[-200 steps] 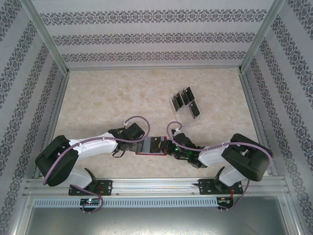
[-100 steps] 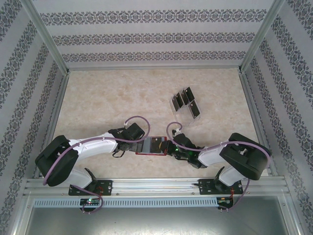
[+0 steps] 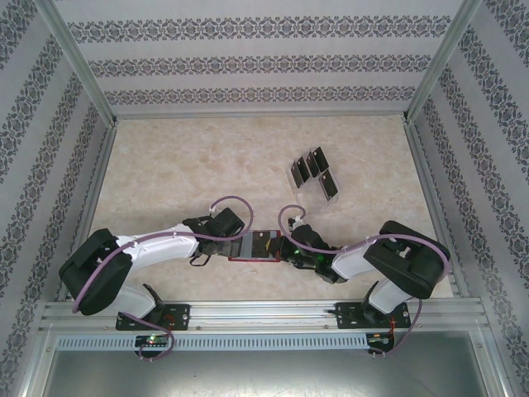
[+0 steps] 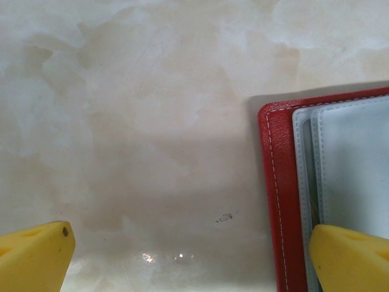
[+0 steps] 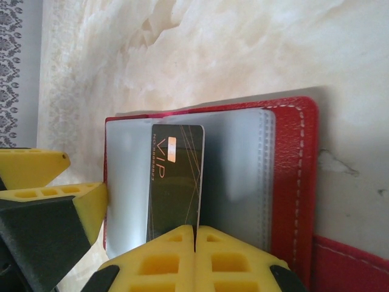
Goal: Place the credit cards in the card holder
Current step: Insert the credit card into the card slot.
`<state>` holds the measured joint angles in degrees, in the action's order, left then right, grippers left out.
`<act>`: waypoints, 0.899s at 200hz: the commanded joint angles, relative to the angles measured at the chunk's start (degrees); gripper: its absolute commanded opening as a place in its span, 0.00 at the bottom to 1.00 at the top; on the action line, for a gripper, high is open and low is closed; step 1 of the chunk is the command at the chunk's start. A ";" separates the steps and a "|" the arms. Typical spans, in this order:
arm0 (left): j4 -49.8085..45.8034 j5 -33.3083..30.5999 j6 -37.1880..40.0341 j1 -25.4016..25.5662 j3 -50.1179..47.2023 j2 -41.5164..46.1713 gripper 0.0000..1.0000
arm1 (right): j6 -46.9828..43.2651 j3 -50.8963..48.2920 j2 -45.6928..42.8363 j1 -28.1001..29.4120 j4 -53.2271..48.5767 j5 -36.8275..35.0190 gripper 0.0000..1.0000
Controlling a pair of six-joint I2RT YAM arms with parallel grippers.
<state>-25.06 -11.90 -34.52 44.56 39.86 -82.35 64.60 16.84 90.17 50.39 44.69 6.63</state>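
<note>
The red card holder [image 3: 248,258] lies open near the table's front, between my two grippers. My right gripper [image 5: 196,234] is shut on the near end of a black credit card [image 5: 176,176] marked VIP. The card lies over the holder's grey pockets [image 5: 237,164]; I cannot tell whether it is inside one. My left gripper [image 4: 191,258] stands open at the holder's left end, with one yellow finger [image 4: 349,258] over the grey pockets [image 4: 352,164] and the other finger [image 4: 36,255] over bare table. In the top view the held card [image 3: 263,242] shows dark on the holder. Several more credit cards [image 3: 333,185] lie further back.
A pale clear tray [image 3: 291,175] at the back right of the marble tabletop holds the other cards. Metal frame rails [image 3: 426,182] and patterned walls close in the table on three sides. The arm bases sit on the rail [image 3: 264,314] at the near edge.
The right arm's elbow has shifted slightly left toward the holder. The left arm and the holder stay where they were.
</note>
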 commanded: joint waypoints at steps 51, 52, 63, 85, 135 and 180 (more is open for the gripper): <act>-1.22 0.65 -0.19 0.36 -1.21 0.55 1.00 | -0.62 1.41 1.78 0.32 -0.73 2.16 0.00; -1.22 0.65 -0.19 0.36 -1.20 0.53 1.00 | -0.66 1.38 1.77 0.37 -0.73 2.11 0.00; -1.22 0.65 -0.15 0.36 -1.23 0.61 1.00 | -0.61 1.61 2.06 0.53 -0.74 2.15 0.00; -1.29 0.65 -0.20 0.35 -1.11 0.69 1.00 | -0.59 1.62 2.68 0.67 -0.47 1.91 0.00; -1.48 0.56 -0.15 0.36 -1.14 0.84 1.00 | -0.65 0.93 2.87 0.58 -0.26 2.19 0.00; -1.67 0.48 -0.10 0.36 -1.16 0.96 1.00 | -1.40 0.05 1.29 -0.19 -1.60 3.42 0.00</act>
<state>-25.06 -11.86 -34.52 44.56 39.86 -82.32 64.58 17.89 91.92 50.37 45.71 8.03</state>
